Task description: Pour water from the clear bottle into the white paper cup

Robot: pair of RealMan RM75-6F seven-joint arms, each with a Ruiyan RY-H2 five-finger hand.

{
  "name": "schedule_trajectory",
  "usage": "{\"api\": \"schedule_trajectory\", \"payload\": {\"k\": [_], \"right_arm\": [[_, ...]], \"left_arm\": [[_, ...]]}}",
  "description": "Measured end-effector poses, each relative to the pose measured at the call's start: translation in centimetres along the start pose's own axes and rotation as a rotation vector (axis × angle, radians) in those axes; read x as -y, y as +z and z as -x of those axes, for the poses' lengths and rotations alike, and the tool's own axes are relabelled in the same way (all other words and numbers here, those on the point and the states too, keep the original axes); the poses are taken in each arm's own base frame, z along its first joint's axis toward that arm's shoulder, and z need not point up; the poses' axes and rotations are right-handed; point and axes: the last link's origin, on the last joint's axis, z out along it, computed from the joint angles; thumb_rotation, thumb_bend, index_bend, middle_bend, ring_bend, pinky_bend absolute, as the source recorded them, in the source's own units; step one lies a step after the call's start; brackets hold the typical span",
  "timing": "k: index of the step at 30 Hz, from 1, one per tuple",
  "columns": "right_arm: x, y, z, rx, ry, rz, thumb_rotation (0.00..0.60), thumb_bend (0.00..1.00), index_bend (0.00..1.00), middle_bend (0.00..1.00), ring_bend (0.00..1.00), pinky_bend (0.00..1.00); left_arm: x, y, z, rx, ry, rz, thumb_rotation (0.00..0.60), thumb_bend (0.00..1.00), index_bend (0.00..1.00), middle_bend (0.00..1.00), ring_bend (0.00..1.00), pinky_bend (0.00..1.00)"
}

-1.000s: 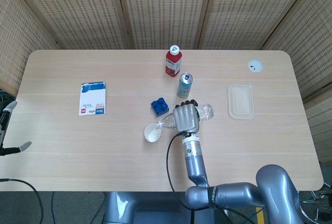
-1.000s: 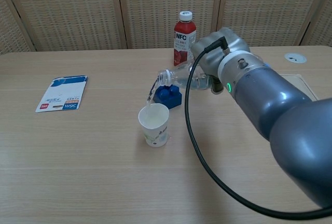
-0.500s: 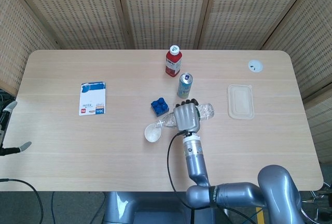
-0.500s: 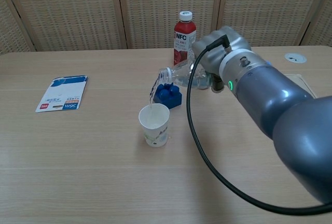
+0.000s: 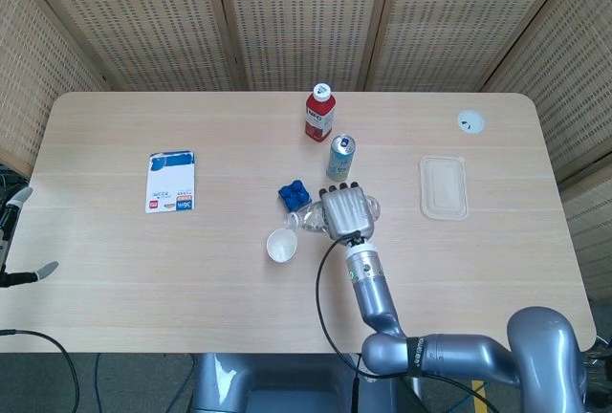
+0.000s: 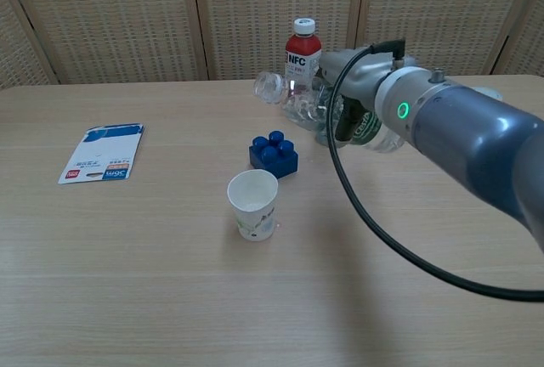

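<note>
- Since a second ago, we see the clear bottle swung up from its steep pouring tilt; its open mouth, which hung over the white paper cup with a thin stream falling, now sits higher and further back, and no stream shows.
- We see the right hand wrapped around the bottle's body, fingers curled over the far side, so it grips the bottle firmly; in the chest view the hand covers the bottle's middle.
- We read the bottle's long axis as near level, running left to right across the table, neck end slightly raised, mouth pointing toward the left and base toward the right.
- We find the bottle held above the table, between the red juice bottle behind it and the blue toy brick in front.
- At the far left of the table lies a blue and white packet, flat and well apart from everything else.
- The cup stands upright near the table's middle, just in front of the brick, not touched by the hand.
- Behind the hand stands a drink can, upright, near the juice bottle.
- Further right lies a clear lidded food container, and beyond it a small white round disc near the far right corner.
- We see the left hand only in the head view.
</note>
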Motion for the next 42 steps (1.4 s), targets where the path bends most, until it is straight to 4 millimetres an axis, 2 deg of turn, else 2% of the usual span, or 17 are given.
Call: {"api": "schedule_trajectory", "payload": {"k": [8, 15, 24, 32, 40, 42], "right_arm": [[-1.9, -0.2, 0.1, 0.085, 0.279, -0.069, 0.600, 0.72, 0.54, 0.62, 0.64, 0.72], [-3.8, -0.4, 1.4, 0.169, 0.568, -0.142, 0.600, 0.72, 0.54, 0.62, 0.64, 0.65], [-6.2, -0.1, 3.2, 0.150, 0.812, -0.165, 0.600, 0.72, 0.54, 0.62, 0.64, 0.62], [-8.4, 0.6, 5.6, 0.069, 0.836, -0.189, 0.600, 0.72, 0.54, 0.62, 0.64, 0.57], [-8.8, 0.9, 7.2, 0.037, 0.817, -0.173, 0.600, 0.72, 0.54, 0.62, 0.64, 0.57], [-8.8, 1.0, 7.4, 0.039, 0.823, -0.172, 0.600, 0.67, 0.54, 0.61, 0.62, 0.56]], "left_arm": [[-0.1, -0.2, 0.0, 0.001, -0.002, 0.008, 0.600, 0.07, 0.00, 0.00, 0.00, 0.00], [-0.3, -0.3, 0.1, 0.008, -0.001, 0.015, 0.600, 0.07, 0.00, 0.00, 0.00, 0.00], [-0.2, -0.1, 0.2, 0.014, -0.003, 0.016, 0.600, 0.07, 0.00, 0.00, 0.00, 0.00], [-0.3, -0.2, 0.2, 0.016, -0.002, 0.017, 0.600, 0.07, 0.00, 0.00, 0.00, 0.00], [-0.3, -0.1, 0.3, 0.017, -0.001, 0.014, 0.600, 0.07, 0.00, 0.00, 0.00, 0.00], [-0.3, -0.1, 0.3, 0.018, 0.000, 0.015, 0.600, 0.07, 0.00, 0.00, 0.00, 0.00]]}}
